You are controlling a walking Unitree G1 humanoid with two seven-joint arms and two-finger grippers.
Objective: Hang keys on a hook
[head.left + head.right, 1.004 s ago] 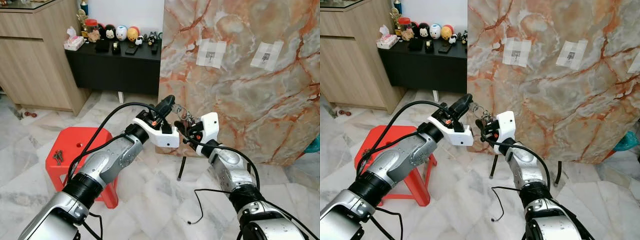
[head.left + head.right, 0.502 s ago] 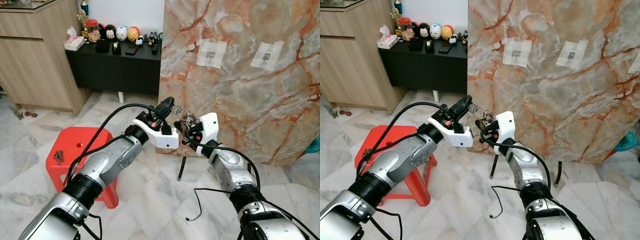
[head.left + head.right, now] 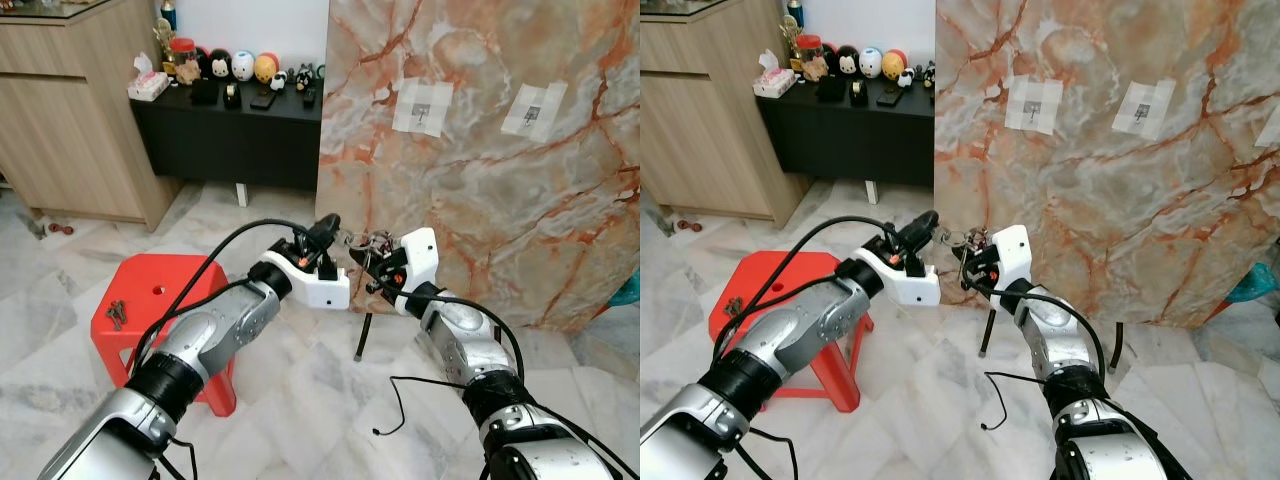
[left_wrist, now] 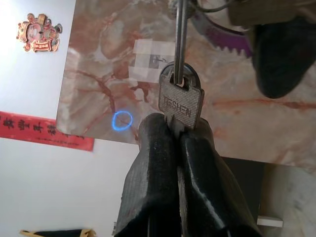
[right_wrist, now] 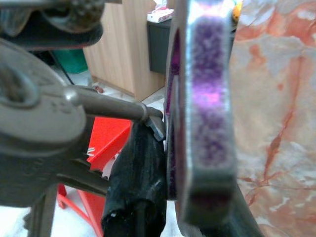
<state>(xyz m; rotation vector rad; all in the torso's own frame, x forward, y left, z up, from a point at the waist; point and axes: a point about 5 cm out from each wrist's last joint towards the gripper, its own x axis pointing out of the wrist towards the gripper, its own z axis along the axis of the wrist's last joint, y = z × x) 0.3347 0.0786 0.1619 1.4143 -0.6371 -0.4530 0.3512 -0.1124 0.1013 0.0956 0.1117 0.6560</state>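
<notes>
A bunch of keys (image 3: 362,240) on a ring hangs in the air between my two grippers, in front of the marble panel (image 3: 480,190). My left gripper (image 3: 328,226) is shut on a silver key (image 4: 181,101), pinching its blade just below the head. My right gripper (image 3: 372,262) is shut on the same bunch from the other side, with a purple-edged key (image 5: 207,98) right beside its black finger (image 5: 138,182). Two white stick-on hooks (image 3: 421,106) (image 3: 533,110) sit high on the panel, well above both grippers.
A red stool (image 3: 160,290) stands at the lower left with a few small keys set (image 3: 116,314) on it. A black sideboard (image 3: 230,130) with figurines and a wooden cabinet (image 3: 70,110) stand behind. The panel rests on black legs (image 3: 362,335); a cable (image 3: 385,430) trails on the floor.
My left gripper has dropped a little and drawn slightly left, still holding its key. The right gripper has hardly moved.
</notes>
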